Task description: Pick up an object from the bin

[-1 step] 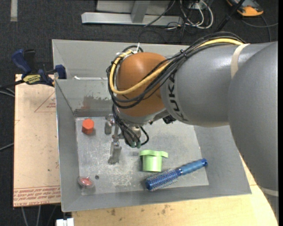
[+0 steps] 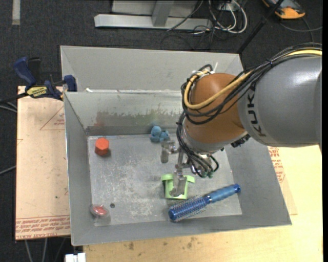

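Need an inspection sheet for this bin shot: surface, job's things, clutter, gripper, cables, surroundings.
surface: grey metal bin, floor scuffed, bare in the middle.
job's things: light green piece, right of the floor's middle, at the gripper's tip.
clutter: blue hairbrush front right; blue lump by the back wall; orange block back left; small pinkish thing front left.
grippers: gripper low over the green piece; grasp cannot be judged.
cables: yellow and black cables loop over the orange wrist cover.
surroundings: dark floor; grey stand foot and loose floor cables behind the bin.
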Tool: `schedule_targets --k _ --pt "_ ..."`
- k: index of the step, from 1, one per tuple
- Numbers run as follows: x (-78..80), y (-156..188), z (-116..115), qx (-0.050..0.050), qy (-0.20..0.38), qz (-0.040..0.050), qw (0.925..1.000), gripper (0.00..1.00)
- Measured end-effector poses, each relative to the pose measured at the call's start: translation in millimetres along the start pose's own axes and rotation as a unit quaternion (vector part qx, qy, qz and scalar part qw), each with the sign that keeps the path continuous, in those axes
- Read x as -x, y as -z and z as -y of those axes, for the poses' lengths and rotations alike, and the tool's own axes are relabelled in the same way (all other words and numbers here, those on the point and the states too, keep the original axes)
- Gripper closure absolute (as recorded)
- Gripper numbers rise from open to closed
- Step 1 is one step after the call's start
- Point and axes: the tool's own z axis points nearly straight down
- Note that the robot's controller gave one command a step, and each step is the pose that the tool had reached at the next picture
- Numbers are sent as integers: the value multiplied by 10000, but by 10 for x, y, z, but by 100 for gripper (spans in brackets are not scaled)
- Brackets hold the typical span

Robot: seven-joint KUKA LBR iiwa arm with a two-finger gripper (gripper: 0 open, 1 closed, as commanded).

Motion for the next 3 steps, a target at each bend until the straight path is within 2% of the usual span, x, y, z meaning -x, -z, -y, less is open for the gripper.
schedule_targets --k 1,2,3 --pt "-13 -797 329 18 -108 4 9999 0" --pt "-4 -762 309 25 -90 17 10000 100" --pt "-71 1091 88 23 34 69 10000 100"
